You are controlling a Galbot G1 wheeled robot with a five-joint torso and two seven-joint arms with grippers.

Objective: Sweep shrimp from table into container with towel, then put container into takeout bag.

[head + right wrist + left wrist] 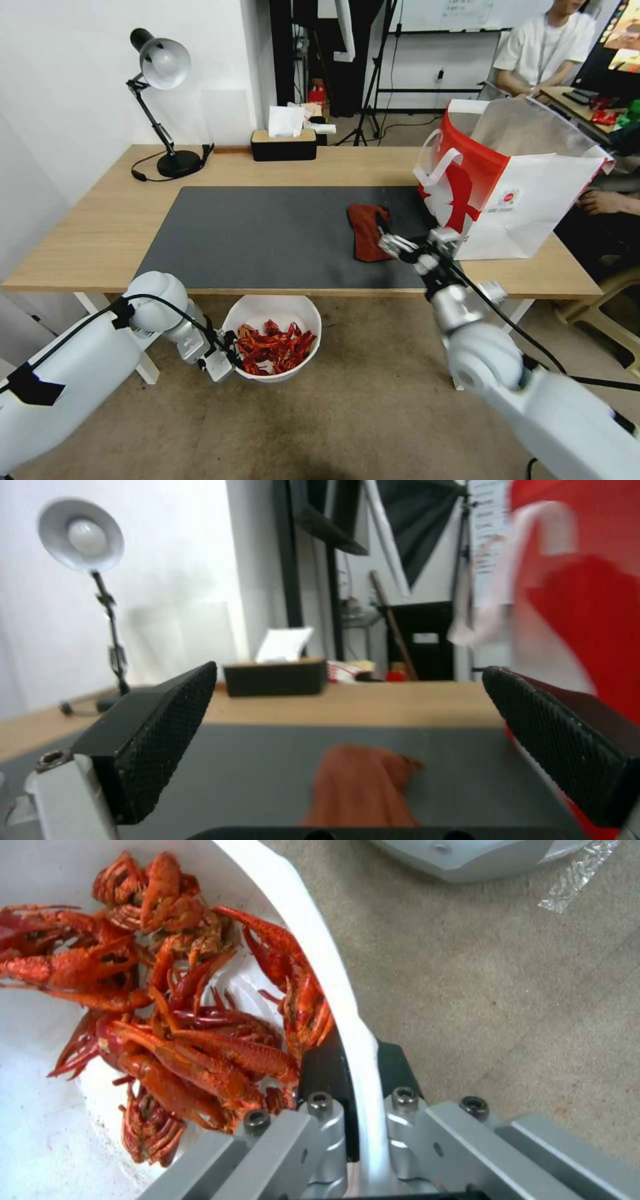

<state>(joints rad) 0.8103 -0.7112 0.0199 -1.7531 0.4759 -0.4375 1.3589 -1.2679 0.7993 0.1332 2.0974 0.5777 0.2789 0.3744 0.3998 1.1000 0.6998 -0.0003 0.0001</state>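
The left gripper [353, 1120] is clamped on the thin rim of the white container [320, 950], one black finger pad inside the wall and the other outside it. In the head view that left gripper [223, 357] sits below the front edge of the table [93, 233], holding the container [273, 313] out over the beige floor [373, 413]. A heap of red-orange shrimp [273, 347] lies in the bowl; up close the shrimp [173, 1040] are tangled claws and curled tails, pressed against the wall next to the inner pad. The right gripper [390, 241] hovers over the dark grey mat [267, 233] with its two textured fingers [153, 730] spread wide and nothing between them. The rust-red towel [367, 230] lies crumpled on the mat well below those fingertips; they do not touch it. The wrist view shows the towel [360, 785] lying between and beyond the open fingers. The takeout bag [520, 193] stands upright and open at the right end of the table, its red side panel facing the towel and its silvery lining showing. At the back of the table stand a black tissue box [283, 143] and a desk lamp [163, 100].
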